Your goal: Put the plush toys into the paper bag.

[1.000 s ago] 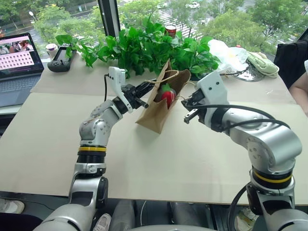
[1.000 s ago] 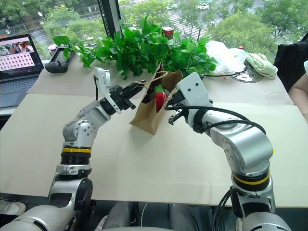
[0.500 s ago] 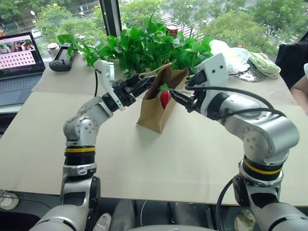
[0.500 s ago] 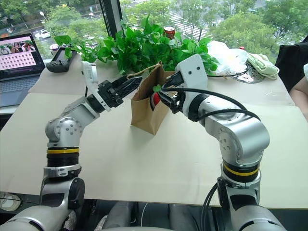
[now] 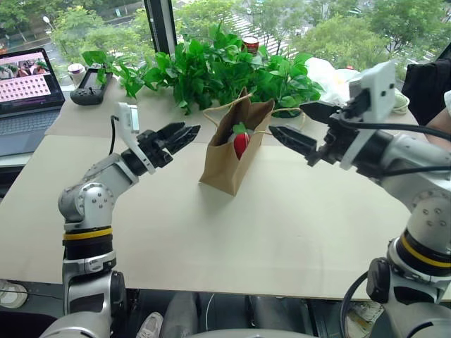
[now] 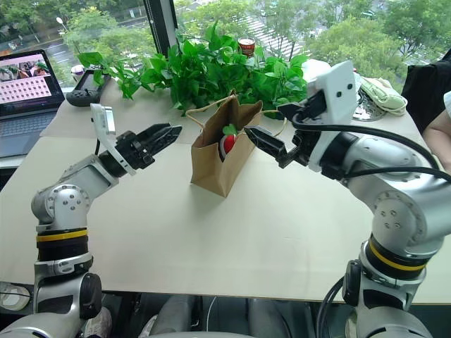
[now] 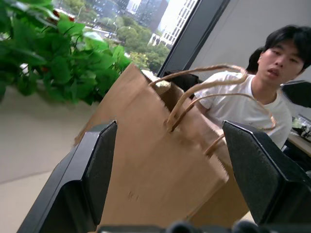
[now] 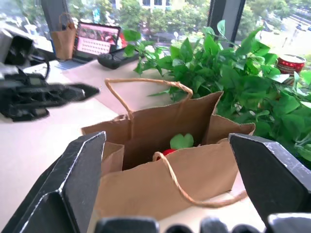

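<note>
Table (image 5: 211,232), both arms raised flanking paper bag (image 5: 229,158)

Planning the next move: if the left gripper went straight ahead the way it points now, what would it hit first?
Most likely the paper bag: it sits between the left gripper's open fingers in the wrist view. Depth is unclear.

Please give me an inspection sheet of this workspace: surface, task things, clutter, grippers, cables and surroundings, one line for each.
Surface: beige table, bare in front of the bag.
Job's things: paper bag stands upright, mouth open; red chili toy sits inside, green stem up; a grey-white second toy can be partly seen beside it.
Clutter: laptop, black controller, red can, white plastic bag, pale green cloth.
Grippers: left gripper open, empty; right gripper open, empty; both apart from the bag.
Cables: black cable along the right arm.
Surroundings: leafy plants, window, a person seated nearby.
</note>
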{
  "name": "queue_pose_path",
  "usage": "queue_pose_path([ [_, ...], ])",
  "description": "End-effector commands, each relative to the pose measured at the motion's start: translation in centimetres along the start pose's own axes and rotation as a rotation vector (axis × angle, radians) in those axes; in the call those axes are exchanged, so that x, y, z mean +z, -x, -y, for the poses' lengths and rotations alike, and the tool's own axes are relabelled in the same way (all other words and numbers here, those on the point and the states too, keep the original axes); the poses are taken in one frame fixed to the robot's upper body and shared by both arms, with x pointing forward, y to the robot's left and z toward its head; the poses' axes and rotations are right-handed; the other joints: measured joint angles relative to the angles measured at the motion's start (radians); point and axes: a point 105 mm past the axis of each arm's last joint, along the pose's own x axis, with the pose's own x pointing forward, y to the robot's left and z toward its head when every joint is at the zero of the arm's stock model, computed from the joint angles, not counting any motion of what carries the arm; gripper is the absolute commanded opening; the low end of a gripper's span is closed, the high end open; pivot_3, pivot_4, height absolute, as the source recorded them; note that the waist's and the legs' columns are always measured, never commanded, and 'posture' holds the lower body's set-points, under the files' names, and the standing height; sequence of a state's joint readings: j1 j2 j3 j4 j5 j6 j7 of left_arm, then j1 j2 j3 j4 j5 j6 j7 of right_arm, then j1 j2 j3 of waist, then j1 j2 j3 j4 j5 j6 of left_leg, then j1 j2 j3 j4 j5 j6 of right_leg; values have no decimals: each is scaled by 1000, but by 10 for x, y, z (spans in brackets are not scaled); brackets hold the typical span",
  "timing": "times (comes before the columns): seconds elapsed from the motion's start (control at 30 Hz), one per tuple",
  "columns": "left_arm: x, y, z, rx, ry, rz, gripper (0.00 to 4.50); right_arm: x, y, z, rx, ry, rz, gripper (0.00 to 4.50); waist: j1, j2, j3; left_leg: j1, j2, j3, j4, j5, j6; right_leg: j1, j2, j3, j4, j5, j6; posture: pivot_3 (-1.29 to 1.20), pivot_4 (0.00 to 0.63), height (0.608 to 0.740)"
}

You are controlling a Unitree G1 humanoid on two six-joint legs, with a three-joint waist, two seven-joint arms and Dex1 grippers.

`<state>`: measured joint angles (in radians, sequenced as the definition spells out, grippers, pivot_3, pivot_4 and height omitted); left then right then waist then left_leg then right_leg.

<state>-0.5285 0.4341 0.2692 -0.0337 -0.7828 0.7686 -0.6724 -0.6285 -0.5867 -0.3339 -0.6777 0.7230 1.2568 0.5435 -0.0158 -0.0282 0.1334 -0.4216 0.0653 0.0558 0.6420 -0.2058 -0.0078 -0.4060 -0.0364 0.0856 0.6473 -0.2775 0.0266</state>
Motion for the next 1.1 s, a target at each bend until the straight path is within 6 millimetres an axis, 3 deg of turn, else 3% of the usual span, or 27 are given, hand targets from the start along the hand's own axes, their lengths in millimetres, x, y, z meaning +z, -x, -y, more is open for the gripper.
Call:
queue_pose_path([
  [0.03,5,3,9,-40,-69,3,3706,3,7,-8,59,10,24,4473,-1,0,0,0,0,0,0,0,0,0,0,0,0,0,0,0,150,717],
  [0.07,3,3,9,-45,-75,-5,3706,1,7,-10,76,8,17,4473,0,0,0,0,0,0,0,0,0,0,0,0,0,0,0,0,150,717],
  [0.17,-6,5,12,-72,-125,-50,3706,-8,5,-18,117,-5,-8,3774,1,0,0,0,0,0,0,0,0,0,0,0,0,0,0,0,150,717],
  [0.33,-18,5,11,-92,-188,-94,3706,-40,-5,-17,102,-30,-151,2062,1,0,0,0,0,0,0,0,0,0,0,0,0,0,0,0,150,717],
  [0.43,-26,1,9,-97,-230,-123,3706,-67,-25,-15,84,-14,-256,921,-1,0,0,0,0,0,0,0,0,0,0,1,0,0,0,0,150,717],
  [0.53,-33,-2,8,-109,-261,-146,3706,-80,-40,-12,64,11,-300,24,-2,0,0,1,0,0,0,0,0,1,0,1,0,0,0,0,150,717],
  [0.77,-46,-8,7,-124,-300,-184,3706,-68,-81,-6,33,52,-257,24,0,0,0,0,0,0,0,0,0,-1,0,1,0,0,0,0,150,717],
  [1.1,-59,-19,16,-127,-332,-185,3706,-54,-105,-21,71,49,-202,24,4,0,0,-1,0,0,0,0,0,-1,0,0,0,0,0,0,150,717],
])
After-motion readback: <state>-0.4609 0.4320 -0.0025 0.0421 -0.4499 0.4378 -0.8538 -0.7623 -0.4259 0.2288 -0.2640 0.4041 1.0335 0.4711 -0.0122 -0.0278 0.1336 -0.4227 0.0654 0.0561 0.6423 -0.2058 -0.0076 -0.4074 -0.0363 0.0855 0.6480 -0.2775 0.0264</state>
